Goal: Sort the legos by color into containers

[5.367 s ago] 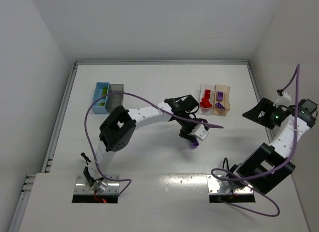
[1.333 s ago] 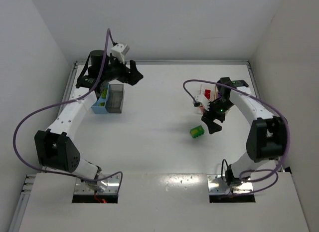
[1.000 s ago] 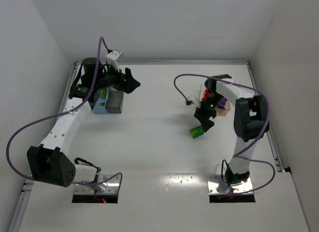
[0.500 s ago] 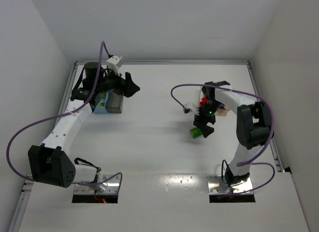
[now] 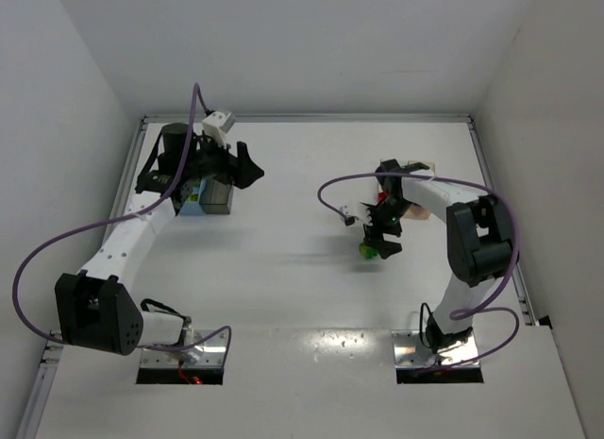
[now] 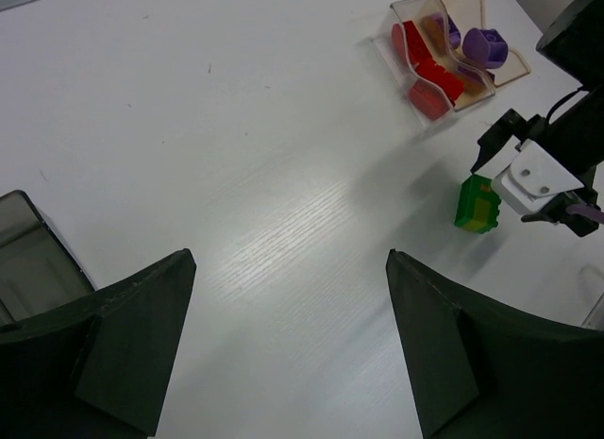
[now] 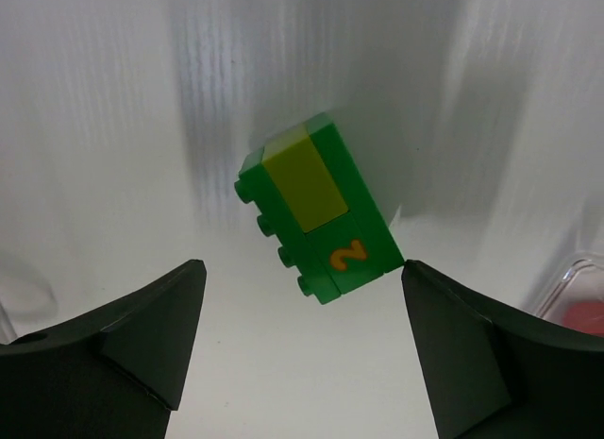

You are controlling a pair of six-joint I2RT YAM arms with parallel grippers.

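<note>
Green lego [image 7: 316,222] with a yellow-green tile and an orange "2" lies tilted on the white counter [image 5: 283,288], between the wide-spread fingers of the right hand [image 7: 300,269]. That hand is released; its right fingertip sits just at the brick's corner, contact can't be told. From above the brick is mostly covered by that hand. Farther back, clear bin [image 6: 387,38] holds red legos [image 6: 429,75] and sits against tan bin [image 6: 514,73] holding purple legos [image 6: 483,47]; the top view hides most of both behind the right arm. Left hand [image 6: 288,269] is released too, nothing between its fingers, at far left above dark grey bin [image 6: 28,245], which the wrist frame cuts off. Light blue bin [image 5: 190,203] is mostly hidden by the left arm, contents unreadable.
</note>
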